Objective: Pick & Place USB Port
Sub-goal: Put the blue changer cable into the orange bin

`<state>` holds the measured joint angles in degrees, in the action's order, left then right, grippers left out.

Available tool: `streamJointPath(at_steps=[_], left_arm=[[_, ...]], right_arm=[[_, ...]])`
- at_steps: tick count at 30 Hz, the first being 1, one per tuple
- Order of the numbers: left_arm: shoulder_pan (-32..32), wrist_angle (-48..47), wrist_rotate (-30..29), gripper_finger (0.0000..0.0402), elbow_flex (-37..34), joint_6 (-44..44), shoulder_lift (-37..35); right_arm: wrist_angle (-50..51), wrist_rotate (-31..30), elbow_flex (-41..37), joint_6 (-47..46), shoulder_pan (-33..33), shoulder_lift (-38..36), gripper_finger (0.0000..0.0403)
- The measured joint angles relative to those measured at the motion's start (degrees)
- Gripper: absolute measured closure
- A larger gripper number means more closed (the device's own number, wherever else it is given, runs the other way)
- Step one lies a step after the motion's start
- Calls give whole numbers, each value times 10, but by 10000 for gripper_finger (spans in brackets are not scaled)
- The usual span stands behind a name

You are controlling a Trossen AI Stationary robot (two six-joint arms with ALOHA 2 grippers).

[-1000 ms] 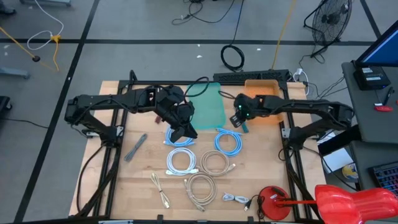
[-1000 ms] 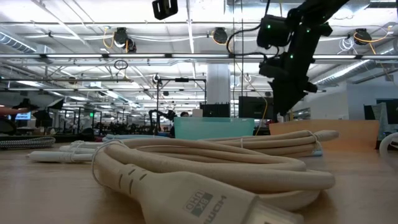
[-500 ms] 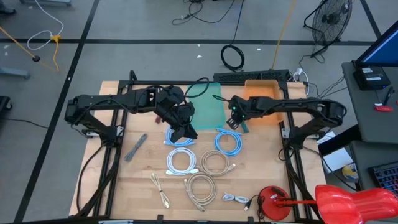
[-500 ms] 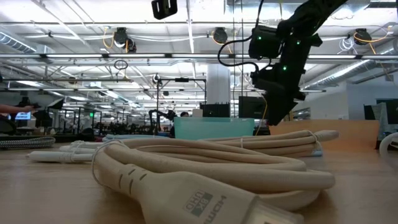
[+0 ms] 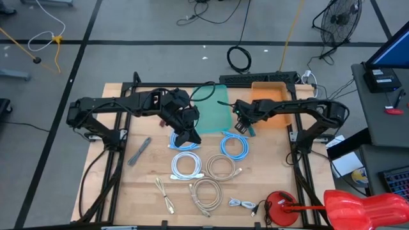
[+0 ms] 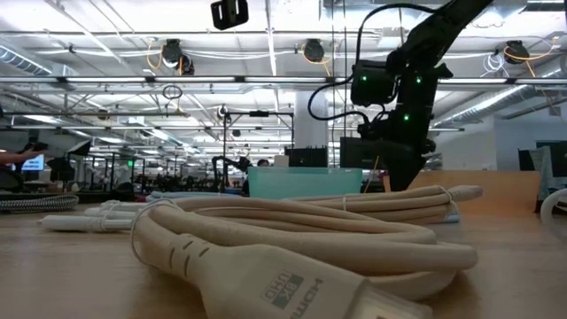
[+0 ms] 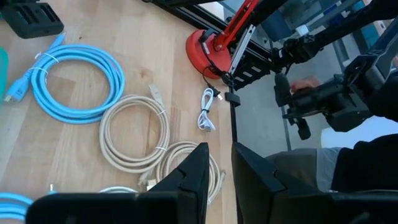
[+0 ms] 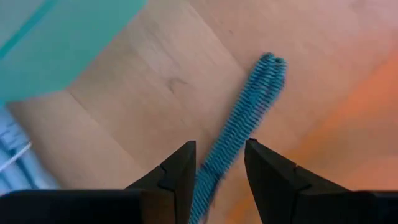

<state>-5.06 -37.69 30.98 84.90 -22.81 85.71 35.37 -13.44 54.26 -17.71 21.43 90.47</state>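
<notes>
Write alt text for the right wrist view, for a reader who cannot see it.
The right pincer hangs over the wooden table, its two dark fingers apart on either side of a teal braided cable that runs between them. A teal bin fills one corner of the picture and an orange surface shows along the opposite side.

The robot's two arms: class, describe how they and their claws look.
Both the left arm and the right arm are dark, jointed and slim. The right arm carries small green lights near its wrist and a looping black cable. Each claw has two dark, flat, wedge-shaped fingers.
</notes>
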Motion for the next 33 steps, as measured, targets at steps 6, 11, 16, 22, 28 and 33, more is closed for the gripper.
streamJointPath(at_steps=[6, 11, 16, 22, 28, 33], left_arm=[[1, -3, 0, 330, 0, 0, 0], [7, -2, 0, 330, 0, 0, 0], [11, -2, -3, 330, 0, -2, 0], [15, 3, -9, 330, 0, -6, 0], [19, 10, -11, 330, 0, -10, 0], [19, 11, -21, 330, 0, -13, 0]], right_arm=[[0, 1, 1, 4, 0, 35, 272], [1, 11, 3, 8, -1, 59, 272], [-1, 10, 3, 1, -1, 60, 274], [24, 7, 1, -30, 7, 60, 322], [29, 13, 1, -37, 7, 60, 395], [40, 20, 12, -58, -1, 52, 400]])
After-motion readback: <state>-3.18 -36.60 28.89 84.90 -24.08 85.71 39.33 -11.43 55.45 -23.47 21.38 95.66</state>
